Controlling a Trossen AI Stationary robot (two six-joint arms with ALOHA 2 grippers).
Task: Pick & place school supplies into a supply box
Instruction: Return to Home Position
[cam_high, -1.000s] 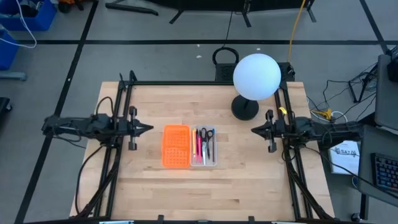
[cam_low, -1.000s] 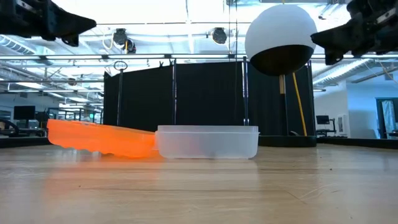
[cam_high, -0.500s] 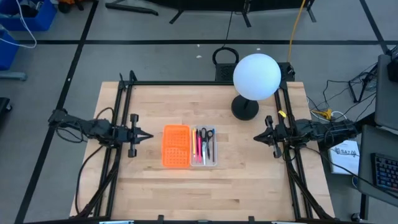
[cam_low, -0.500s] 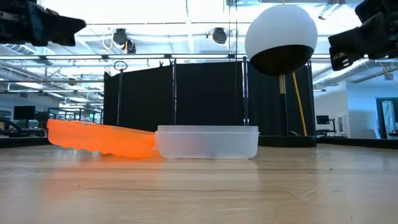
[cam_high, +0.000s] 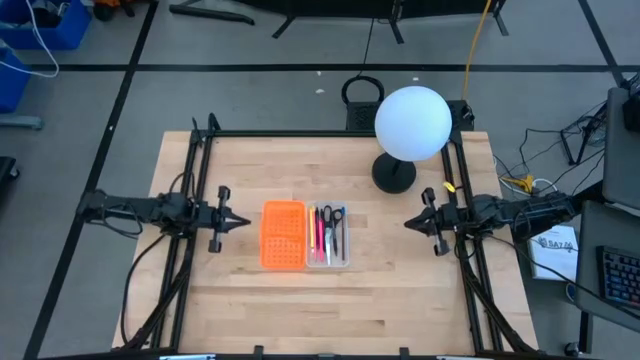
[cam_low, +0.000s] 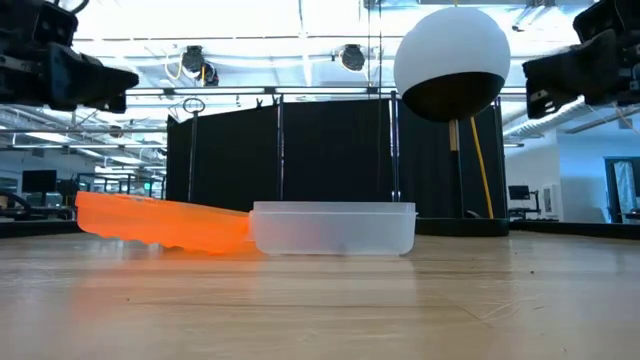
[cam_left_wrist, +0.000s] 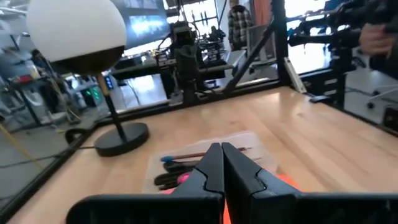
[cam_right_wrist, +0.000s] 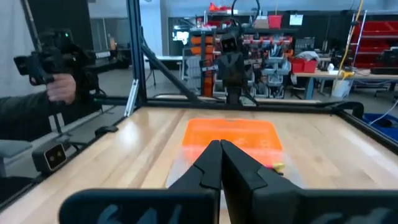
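Two claws of mine hang over the table (cam_high: 400, 290), one at each side, with the box (cam_high: 290, 262) lying open between them. From above, my left claw (cam_high: 240, 221) points at the orange half (cam_high: 280, 225) and my right claw (cam_high: 408, 222) points at the clear tray (cam_high: 345, 262); both are apart from the box. The pens (cam_high: 320, 235) and scissors (cam_high: 338, 222) lie side by side inside the clear tray, which touches the orange half along one long edge. The lamp (cam_high: 412, 122) stands near my right arm, toward the far edge. From table height, both claws sit high above the wood, the orange half lies tilted against the clear tray, and the frosted wall hides what is inside. Through my left wrist, my fingers (cam_left_wrist: 208, 174) are pressed together on nothing, with the pens just beyond their tips. Through my right wrist, the fingers (cam_right_wrist: 208, 168) are likewise closed and empty, the orange half lies ahead, and a person's hand (cam_right_wrist: 59, 90) grips a dark device beside the table.
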